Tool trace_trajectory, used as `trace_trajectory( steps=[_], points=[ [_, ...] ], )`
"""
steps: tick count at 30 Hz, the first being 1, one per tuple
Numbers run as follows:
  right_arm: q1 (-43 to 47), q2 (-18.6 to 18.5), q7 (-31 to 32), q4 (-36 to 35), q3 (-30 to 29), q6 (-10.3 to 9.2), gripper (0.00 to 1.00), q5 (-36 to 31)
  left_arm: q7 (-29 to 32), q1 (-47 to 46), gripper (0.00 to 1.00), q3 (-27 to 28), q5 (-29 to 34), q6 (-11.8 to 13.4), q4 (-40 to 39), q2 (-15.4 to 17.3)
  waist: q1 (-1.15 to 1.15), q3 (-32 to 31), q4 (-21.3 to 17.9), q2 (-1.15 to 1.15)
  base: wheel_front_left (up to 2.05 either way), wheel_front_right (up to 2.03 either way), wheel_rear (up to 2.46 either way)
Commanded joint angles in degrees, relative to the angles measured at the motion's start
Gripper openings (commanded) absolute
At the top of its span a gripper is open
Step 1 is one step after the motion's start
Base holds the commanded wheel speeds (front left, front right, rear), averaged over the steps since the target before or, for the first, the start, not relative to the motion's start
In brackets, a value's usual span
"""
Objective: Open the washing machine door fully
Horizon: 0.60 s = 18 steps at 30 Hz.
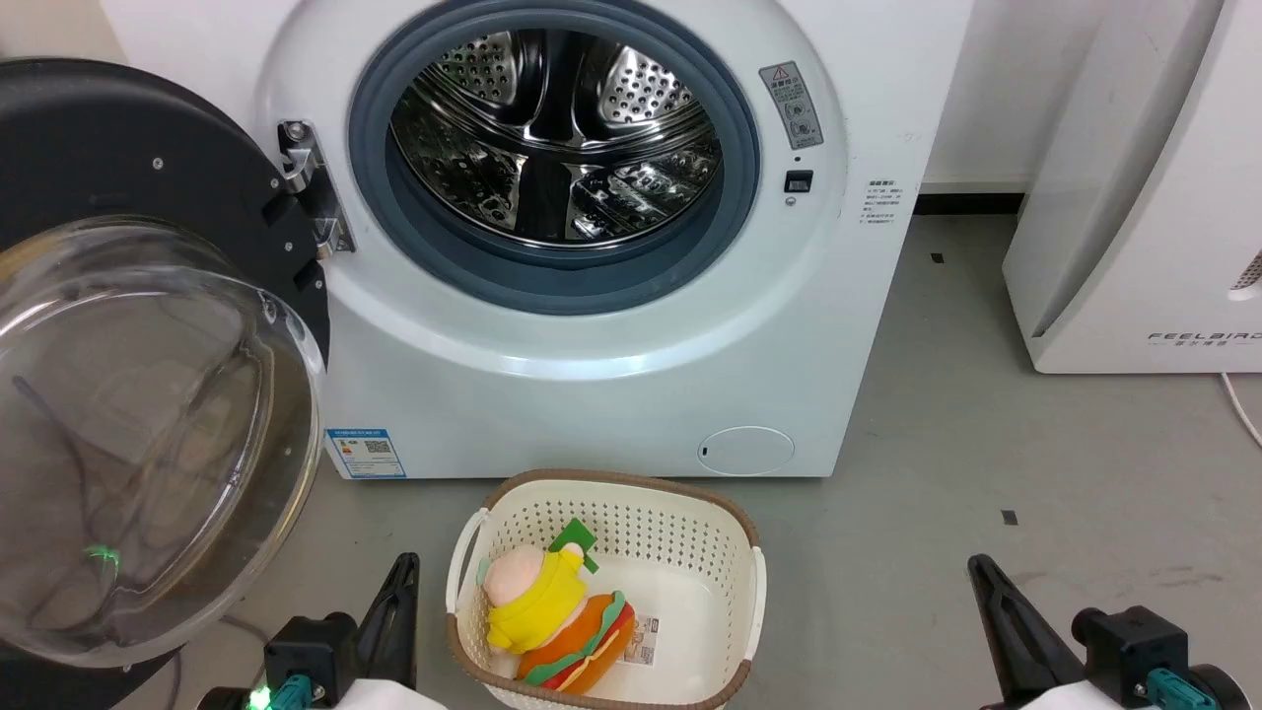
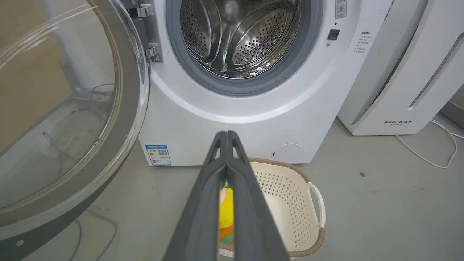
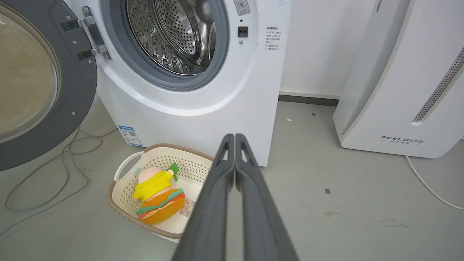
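Observation:
The white washing machine [image 1: 592, 375] stands ahead with its steel drum [image 1: 552, 138] exposed. Its door [image 1: 138, 394], black-rimmed with a bulging clear glass bowl, hangs swung wide to the left on its hinge [image 1: 311, 187]; the door [image 2: 65, 119] also fills the left wrist view's left side, and its dark rim [image 3: 43, 90] shows at the left of the right wrist view. My left gripper [image 1: 399, 577] sits low at the bottom left, shut on nothing, right of the door and apart from it. My right gripper [image 1: 981, 577] rests shut at the bottom right, far from the door.
A cream perforated basket [image 1: 690, 523] with a plush toy [image 1: 552, 621] stands on the grey floor right in front of the machine, between my grippers. The white FEELBIRD appliance [image 1: 1144, 197] stands at the right. Cables [image 3: 54, 170] lie on the floor under the door.

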Motion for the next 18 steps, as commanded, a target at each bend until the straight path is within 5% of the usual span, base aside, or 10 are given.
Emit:
trace_trajectory(
  steps=[1, 18],
  points=[
    [-1.0, 0.0, 0.0, 0.2, 0.0, 0.01, 0.0, -0.6, 0.3, -0.5, 0.0, 0.3, 0.7, -0.2, -0.4, -0.2, 0.0, 0.0, 0.0, 0.0, 0.0, 0.0, 0.0],
    [-2.1, 0.0, 0.1, 0.5, -0.1, 0.01, 0.0, -1.1, 1.6, -0.9, 0.0, 2.0, 2.9, -1.0, -1.5, -1.4, 0.0, 0.1, -0.1, 0.0, 0.0, 0.0, 0.0]
  ],
)
